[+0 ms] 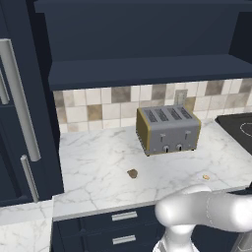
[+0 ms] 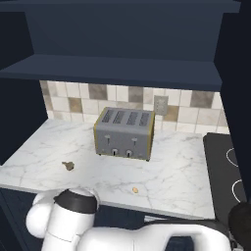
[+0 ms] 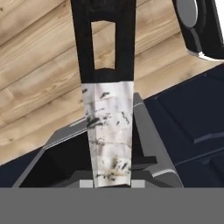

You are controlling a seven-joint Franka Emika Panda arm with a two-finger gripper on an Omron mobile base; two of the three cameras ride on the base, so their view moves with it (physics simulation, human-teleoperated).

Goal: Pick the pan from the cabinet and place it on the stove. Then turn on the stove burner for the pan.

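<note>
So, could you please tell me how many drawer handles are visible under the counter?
2: an upper drawer handle and a lower drawer handle directly beneath it, on the navy drawers; the arm may hide others.

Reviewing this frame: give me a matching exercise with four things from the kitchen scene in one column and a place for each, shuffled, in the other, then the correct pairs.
Things:
1. toaster
2. stove
3. brown crumb
4. wall outlet

Places:
A. on the tiled backsplash, above and behind the toaster
B. at the right end of the marble counter
C. on the counter, standing against the backsplash
D. lying on open marble, in front of the toaster and to its left

Pairs: 1-C, 2-B, 3-D, 4-A
</note>
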